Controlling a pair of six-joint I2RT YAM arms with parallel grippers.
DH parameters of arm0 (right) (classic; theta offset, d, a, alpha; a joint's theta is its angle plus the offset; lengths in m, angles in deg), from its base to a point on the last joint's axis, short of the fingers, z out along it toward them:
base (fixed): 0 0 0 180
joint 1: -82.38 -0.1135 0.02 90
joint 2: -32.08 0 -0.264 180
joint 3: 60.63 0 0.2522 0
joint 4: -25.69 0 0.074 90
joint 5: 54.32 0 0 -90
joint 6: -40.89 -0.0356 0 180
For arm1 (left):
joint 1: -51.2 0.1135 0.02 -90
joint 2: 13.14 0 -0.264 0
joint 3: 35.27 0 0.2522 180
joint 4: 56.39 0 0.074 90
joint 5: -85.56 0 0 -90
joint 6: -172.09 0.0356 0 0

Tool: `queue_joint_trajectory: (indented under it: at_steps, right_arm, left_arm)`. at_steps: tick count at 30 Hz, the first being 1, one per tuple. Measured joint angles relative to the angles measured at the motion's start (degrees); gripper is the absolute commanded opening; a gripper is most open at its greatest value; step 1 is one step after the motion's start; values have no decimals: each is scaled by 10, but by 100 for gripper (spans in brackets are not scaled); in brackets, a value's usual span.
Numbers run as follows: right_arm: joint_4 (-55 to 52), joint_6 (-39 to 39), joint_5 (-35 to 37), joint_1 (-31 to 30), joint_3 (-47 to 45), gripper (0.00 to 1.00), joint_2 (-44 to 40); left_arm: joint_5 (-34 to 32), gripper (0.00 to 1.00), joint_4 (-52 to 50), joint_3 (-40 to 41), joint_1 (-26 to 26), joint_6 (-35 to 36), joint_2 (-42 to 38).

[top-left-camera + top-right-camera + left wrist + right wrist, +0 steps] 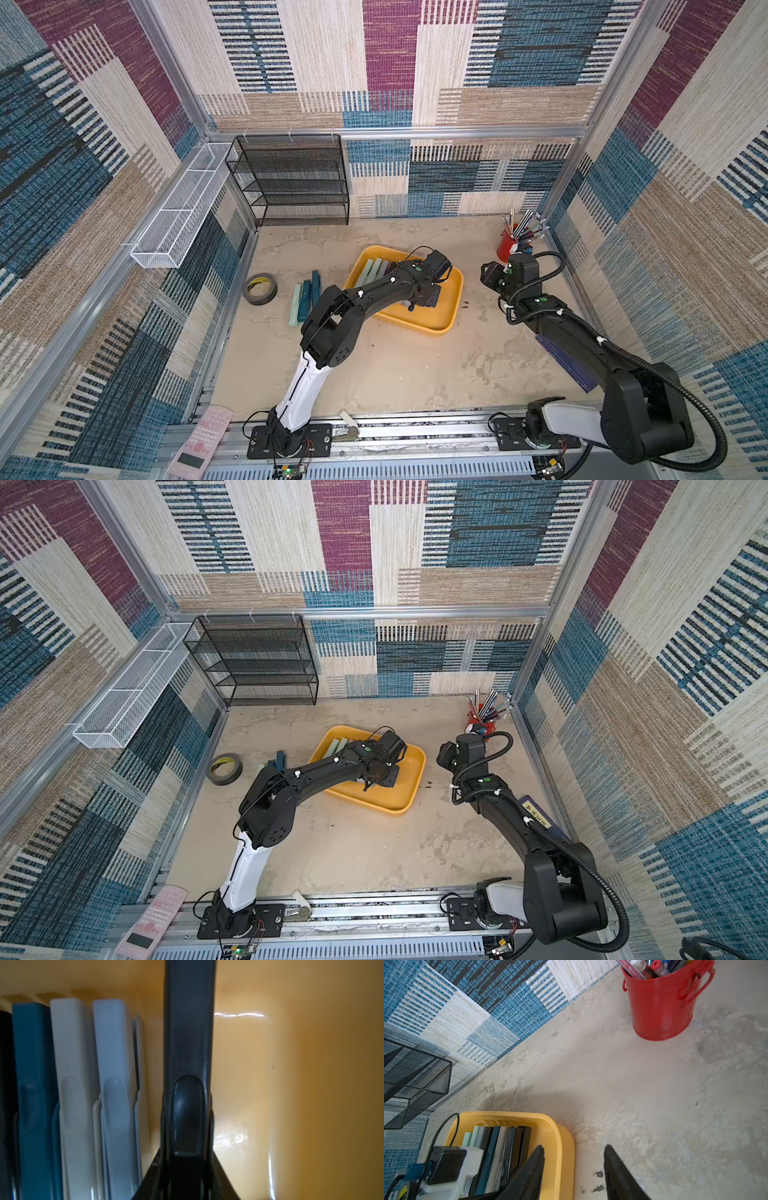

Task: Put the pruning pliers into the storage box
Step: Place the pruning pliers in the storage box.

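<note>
The yellow storage box [441,329] [409,781] lies mid-table. Several pruning pliers [376,270] [338,746] stand in a row at its far left end; the left wrist view shows teal, cream and grey ones [116,1076]. My left gripper [417,301] [376,777] [187,1157] is down inside the box, shut on a dark grey plier [188,1043] that lies close over the box floor [291,1084], beside the row. More teal and pale green pliers [305,297] [276,762] lie on the table left of the box. My right gripper [490,276] [444,756] [574,1146] hangs open and empty, right of the box rim [560,1147].
A black tape roll [260,288] lies left of the loose pliers. A black mesh rack [291,178] and a white wire basket [183,208] hang at the back left. A red bucket of pens [507,245] [662,1005] is at the back right. A blue book [569,365] lies under the right arm.
</note>
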Motion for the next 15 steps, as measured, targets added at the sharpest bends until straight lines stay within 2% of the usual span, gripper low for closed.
queue_joint_trajectory:
  at_steps: [6,15]
  right_arm:
    - [9,4,-5,1,-5,49,1]
    - [13,6,-10,1,-11,49,6]
  left_arm:
    - [-9,18,-5,-5,-1,-2,15]
    - [-12,27,-12,-19,-1,-4,30]
